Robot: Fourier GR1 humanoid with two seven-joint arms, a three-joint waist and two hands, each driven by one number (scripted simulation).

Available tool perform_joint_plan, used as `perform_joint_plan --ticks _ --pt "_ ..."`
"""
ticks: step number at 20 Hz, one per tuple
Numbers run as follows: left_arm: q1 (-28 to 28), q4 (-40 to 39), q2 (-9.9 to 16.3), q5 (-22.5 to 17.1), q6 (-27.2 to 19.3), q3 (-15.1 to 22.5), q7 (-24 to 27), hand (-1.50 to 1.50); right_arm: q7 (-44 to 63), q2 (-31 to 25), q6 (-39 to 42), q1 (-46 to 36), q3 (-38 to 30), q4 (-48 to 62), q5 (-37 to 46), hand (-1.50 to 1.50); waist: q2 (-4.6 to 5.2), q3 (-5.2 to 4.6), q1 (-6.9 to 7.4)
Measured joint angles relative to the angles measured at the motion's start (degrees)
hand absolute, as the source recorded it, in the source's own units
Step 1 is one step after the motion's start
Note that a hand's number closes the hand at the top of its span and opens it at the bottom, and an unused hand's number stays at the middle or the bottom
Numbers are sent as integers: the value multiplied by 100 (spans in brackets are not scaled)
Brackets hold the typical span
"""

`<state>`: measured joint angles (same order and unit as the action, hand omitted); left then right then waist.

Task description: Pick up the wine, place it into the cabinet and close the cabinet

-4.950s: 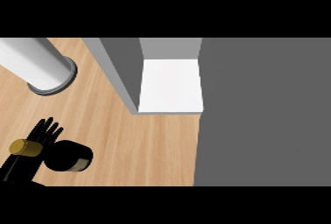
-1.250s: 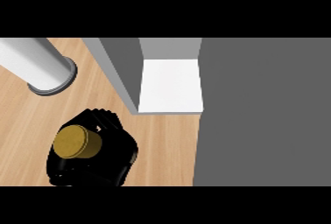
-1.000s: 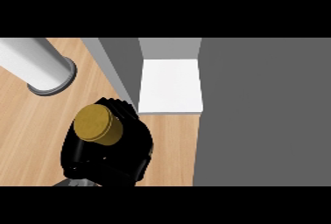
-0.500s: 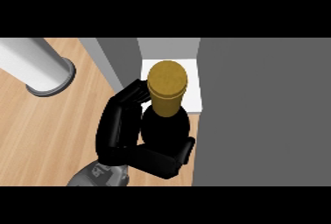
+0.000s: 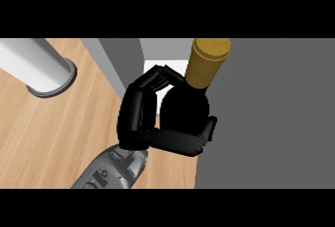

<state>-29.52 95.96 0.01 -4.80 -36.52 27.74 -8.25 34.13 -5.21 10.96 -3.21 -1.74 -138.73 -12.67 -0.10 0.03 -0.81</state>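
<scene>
Wooden counter point(image 5: 59, 133), grey wall point(image 5: 274, 115)

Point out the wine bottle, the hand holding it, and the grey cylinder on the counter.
wine bottle point(image 5: 206, 60): head view, gold cap and neck.
left hand point(image 5: 138, 113): head view, curled fingers round the bottle.
grey cylinder point(image 5: 36, 66): head view, its side wall.

You are looking steeply down on a light wooden tabletop point(image 5: 59, 133) with grain running along its length; it fills the left part of the view. At the far left a pale grey cylinder point(image 5: 39, 66) stands on the wood, its ringed base touching the surface. To the right, the cabinet's point(image 5: 121, 66) grey side wall meets the wood, and past it a strip of the white cabinet shelf point(image 5: 160, 64) shows. A flat dark grey panel point(image 5: 274, 124) borders the wood on the right.
</scene>
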Motion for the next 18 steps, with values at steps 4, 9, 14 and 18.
perform_joint_plan --ticks 4,9,14,18 --pt "-128 -356 0 -82 -167 51 278 150 15 -11 -14 -4 4 -16 -6 -150 2 -3 -5" --pt "-182 -771 0 -500 -379 166 775 150 120 -65 -48 -64 -28 -20 -19 -150 7 -4 -18" --pt "-212 -1080 0 -998 -562 208 1236 150 173 -146 -39 -202 -154 5 -47 -150 10 -4 -22" --pt "-85 -1395 0 -1243 -573 281 1720 150 194 -107 -82 -210 -85 -2 -52 -150 8 -5 -20"
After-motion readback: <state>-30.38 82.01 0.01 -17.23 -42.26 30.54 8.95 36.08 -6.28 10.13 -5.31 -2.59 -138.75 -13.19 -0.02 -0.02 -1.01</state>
